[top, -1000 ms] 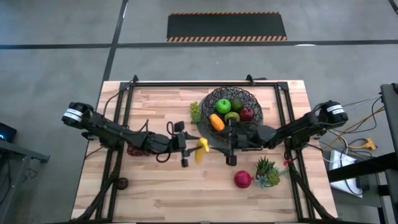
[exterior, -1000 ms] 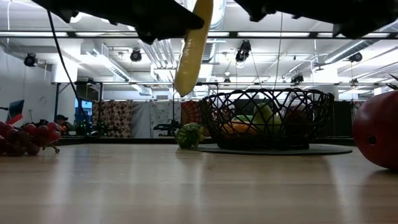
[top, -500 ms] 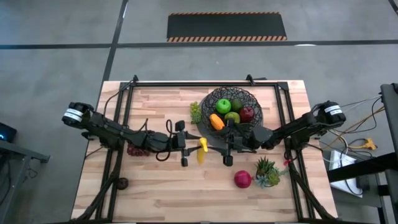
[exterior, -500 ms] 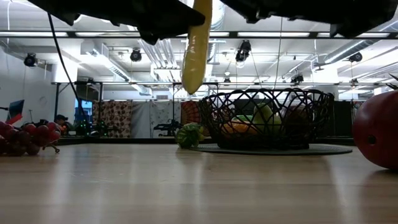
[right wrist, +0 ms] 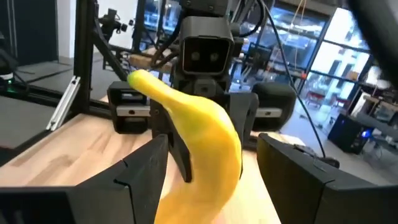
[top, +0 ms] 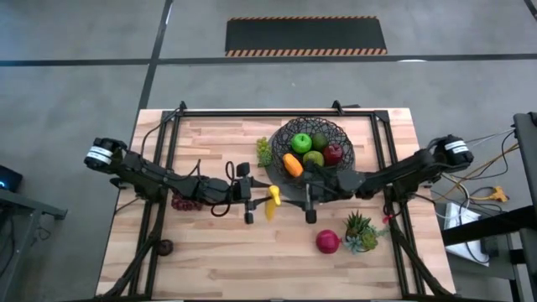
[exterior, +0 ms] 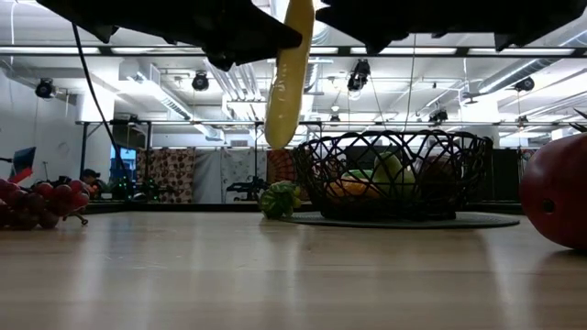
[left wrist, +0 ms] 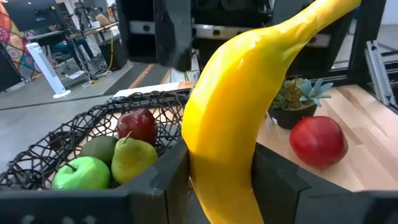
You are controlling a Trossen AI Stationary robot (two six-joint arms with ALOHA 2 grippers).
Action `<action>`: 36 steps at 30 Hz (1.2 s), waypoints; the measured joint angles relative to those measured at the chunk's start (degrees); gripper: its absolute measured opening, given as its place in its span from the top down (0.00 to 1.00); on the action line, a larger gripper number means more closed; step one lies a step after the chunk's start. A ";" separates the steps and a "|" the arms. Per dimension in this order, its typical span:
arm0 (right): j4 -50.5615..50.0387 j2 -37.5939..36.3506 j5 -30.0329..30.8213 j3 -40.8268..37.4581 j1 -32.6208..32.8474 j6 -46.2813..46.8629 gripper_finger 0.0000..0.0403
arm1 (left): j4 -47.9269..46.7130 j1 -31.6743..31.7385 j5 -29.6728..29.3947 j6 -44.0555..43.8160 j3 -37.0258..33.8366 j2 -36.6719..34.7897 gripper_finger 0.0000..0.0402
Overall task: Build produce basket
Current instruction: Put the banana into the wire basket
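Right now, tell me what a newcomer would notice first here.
The yellow banana, clamped in the left end effector and hanging above mid-table. The right end effector faces it, open, with its fingers either side of it. Behind them sits the black wire basket, already holding fruit.
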 joint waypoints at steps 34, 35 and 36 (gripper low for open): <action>10.19 8.72 -4.27 4.63 -1.07 -4.99 0.72 | 0.52 -0.02 1.12 -0.18 0.25 -0.01 0.66; 10.19 8.72 -4.26 4.63 -1.07 -4.99 0.72 | 0.51 -0.02 1.12 -0.14 0.25 -0.01 0.66; 10.19 8.72 -4.22 4.63 -1.07 -4.96 0.72 | 0.50 -0.02 1.09 -0.02 0.25 -0.01 0.65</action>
